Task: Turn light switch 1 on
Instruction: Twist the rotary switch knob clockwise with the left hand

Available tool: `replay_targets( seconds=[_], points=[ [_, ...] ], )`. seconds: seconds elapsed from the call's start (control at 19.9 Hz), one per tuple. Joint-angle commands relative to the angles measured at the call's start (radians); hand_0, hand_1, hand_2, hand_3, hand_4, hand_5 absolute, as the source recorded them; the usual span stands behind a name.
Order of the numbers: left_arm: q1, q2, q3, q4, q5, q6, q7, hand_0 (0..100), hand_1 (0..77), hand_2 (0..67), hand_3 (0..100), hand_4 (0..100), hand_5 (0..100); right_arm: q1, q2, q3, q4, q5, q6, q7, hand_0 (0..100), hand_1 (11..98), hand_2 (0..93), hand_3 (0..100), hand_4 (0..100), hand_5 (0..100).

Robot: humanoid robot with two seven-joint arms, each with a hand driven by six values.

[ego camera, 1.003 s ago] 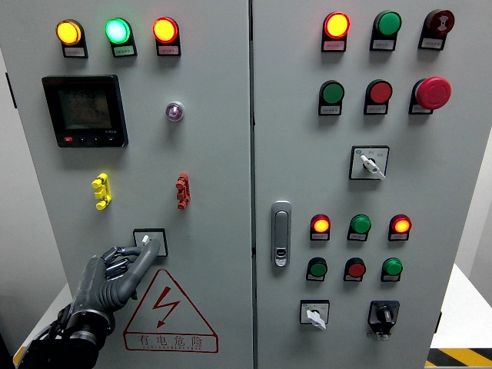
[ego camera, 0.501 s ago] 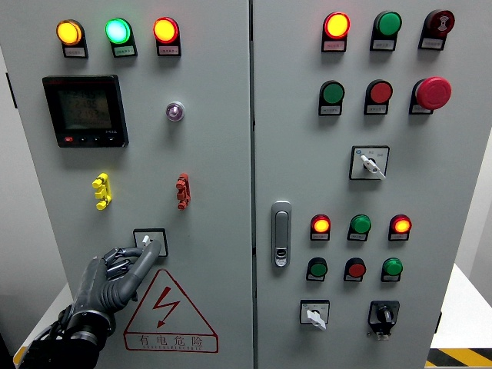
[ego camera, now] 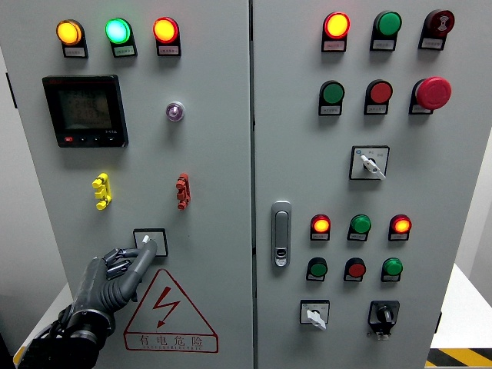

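1. Your left hand (ego camera: 115,270) came in from the lower left and sat against the left door of the grey cabinet (ego camera: 223,154). Its forefinger (ego camera: 144,255) was stretched out while the other fingers were curled in toward the palm, gripping nothing.
2. The tip of that forefinger was at the white knob near the middle of the small square switch (ego camera: 151,240), which sits low on the left door, right above the red-bordered warning triangle (ego camera: 168,307).
3. Compared with a second ago, your hand had barely moved: the fingertip reached near the middle of the switch then, and was still there in this moment. The white knob at the switch looked much the same in both, and you could not tell from the view whether it had turned.
4. Above the switch, a yellow clip (ego camera: 101,191) and a red clip (ego camera: 182,191) were side by side, unchanged.
5. Higher still, the dark meter display (ego camera: 84,110) and a small round key lock (ego camera: 174,111) had not moved.
6. The top row showed an amber lamp (ego camera: 68,32), a green lamp (ego camera: 118,31) and a red lamp (ego camera: 164,30), all lit exactly as before.
7. On the right door, the metal door handle (ego camera: 281,233) and the red mushroom stop button (ego camera: 433,92) were unchanged, well apart from your hand.
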Motion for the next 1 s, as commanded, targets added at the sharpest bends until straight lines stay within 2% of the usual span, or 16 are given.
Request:
replay_targets(
  seconds=[0.0, 0.55, 0.6, 0.95],
  points=[
    [-0.001, 0.0, 0.0, 0.0, 0.0, 0.0, 0.004, 27, 50.5, 50.6, 93, 100, 90, 0.0, 0.0002, 0.001, 0.0, 0.0, 0.0, 0.0, 0, 19.8, 0.0, 20, 19, 10],
    [-0.016, 0.0, 0.001, 0.002, -0.002, -0.002, 0.018, 28, 49.7, 50.8, 93, 100, 91, 0.0, 0.0002, -0.001, 0.0, 0.0, 0.0, 0.0, 0, 19.7, 0.0, 20, 19, 10],
    [-0.016, 0.0, 0.001, 0.002, 0.0, -0.002, 0.019, 28, 49.7, 50.8, 93, 100, 91, 0.0, -0.0014, 0.001, 0.0, 0.0, 0.0, 0.0, 0, 19.8, 0.0, 20, 19, 10],
    [-0.016, 0.002, 0.003, 0.002, 0.0, -0.002, 0.019, 27, 49.8, 50.9, 94, 100, 91, 0.0, 0.0002, -0.001, 0.0, 0.0, 0.0, 0.0, 0, 19.4, 0.0, 20, 19, 10]
  ],
)
